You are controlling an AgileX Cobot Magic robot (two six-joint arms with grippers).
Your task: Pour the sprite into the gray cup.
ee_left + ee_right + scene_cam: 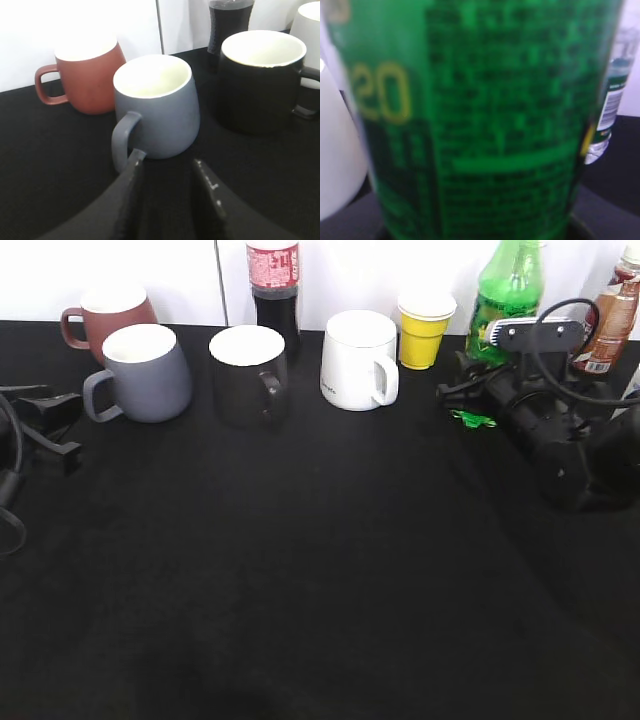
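The sprite (508,295), a tall green bottle, stands upright at the back right of the black table. My right gripper (475,390) is right at its lower body. In the right wrist view the blurred green label (485,125) fills the frame and hides the fingers, so I cannot tell whether they are closed. The gray cup (150,375) stands upright at the back left, handle toward the left. My left gripper (50,425) is raised above the table just left of it. In the left wrist view the fingers (167,157) are open and empty, close in front of the cup (157,107), the left tip beside its handle.
In the back row stand a reddish-brown mug (105,315), a black mug (248,375), a cola bottle (273,290), a white mug (358,360) and a yellow paper cup (424,330). A brown-labelled bottle (612,325) stands right of the sprite.
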